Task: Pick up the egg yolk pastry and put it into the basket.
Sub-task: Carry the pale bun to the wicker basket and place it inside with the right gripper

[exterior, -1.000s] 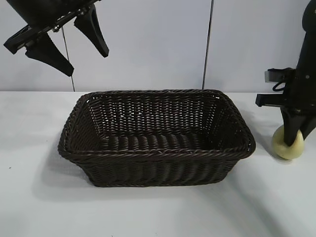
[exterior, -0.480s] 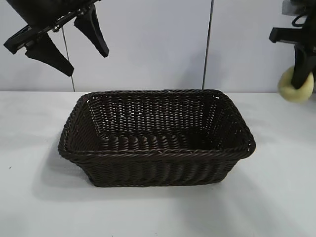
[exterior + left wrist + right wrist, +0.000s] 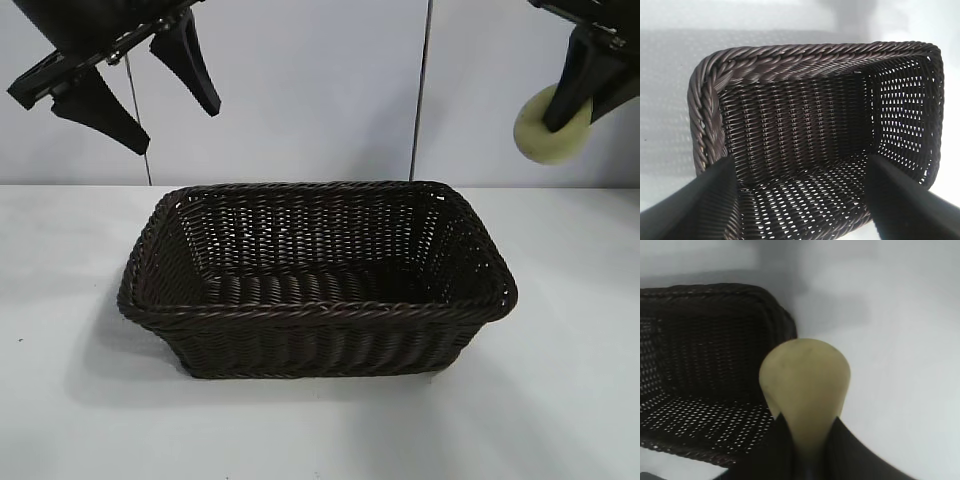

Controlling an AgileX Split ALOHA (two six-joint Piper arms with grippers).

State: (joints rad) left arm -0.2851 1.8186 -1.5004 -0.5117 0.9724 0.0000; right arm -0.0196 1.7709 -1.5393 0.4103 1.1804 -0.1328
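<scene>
Overhead, 1 egg yolk pastry [image 3: 541, 128] (gripped), 1 basket [image 3: 310, 311]

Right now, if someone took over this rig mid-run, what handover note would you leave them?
Right end effector: shut on the egg yolk pastry, held high in the air beyond the basket's right end.
Left end effector: open, empty, parked high above the basket's left end.
Basket: on the table, nothing in it.
Done: pastry picked up and off the table.
Left: carry it over the basket, lower, release.
</scene>
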